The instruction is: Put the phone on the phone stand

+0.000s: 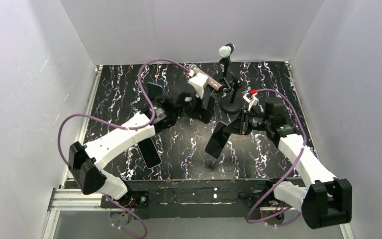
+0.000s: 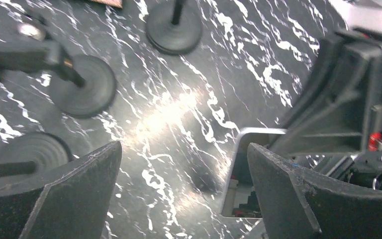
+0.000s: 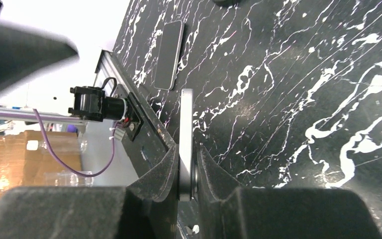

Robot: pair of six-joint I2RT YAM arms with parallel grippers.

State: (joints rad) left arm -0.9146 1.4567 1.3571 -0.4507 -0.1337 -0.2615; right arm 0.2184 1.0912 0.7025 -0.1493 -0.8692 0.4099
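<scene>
Gripping a phone (image 3: pixel 186 124) by its two faces, the right hand (image 3: pixel 185 154) has its fingers (image 3: pixel 159 174) closed tight on the lower end, so the phone juts straight out from the fingertips, edge-on to the wrist camera. From above, this phone (image 1: pixel 217 140) hangs tilted over the worktop (image 1: pixel 189 164), clear of the surface, reaching out from the hand towards the middle of the scene. The phone stand (image 1: pixel 231 102), a post on a round black foot, sits just beside the hand on the side away from the arm bases; the phone is apart from it. Farther out past the held phone's free end, a second phone (image 3: pixel 169 47) lies flat on the worktop near the front edge.

The left hand (image 2: pixel 183 149) is spread wide with nothing between its fingers (image 2: pixel 69 194), hovering over bare marbled surface. A silver-rimmed corner of the held phone shows just inside its right finger. Beyond its fingertips stand three round bases (image 2: pixel 84 84) of upright posts.
</scene>
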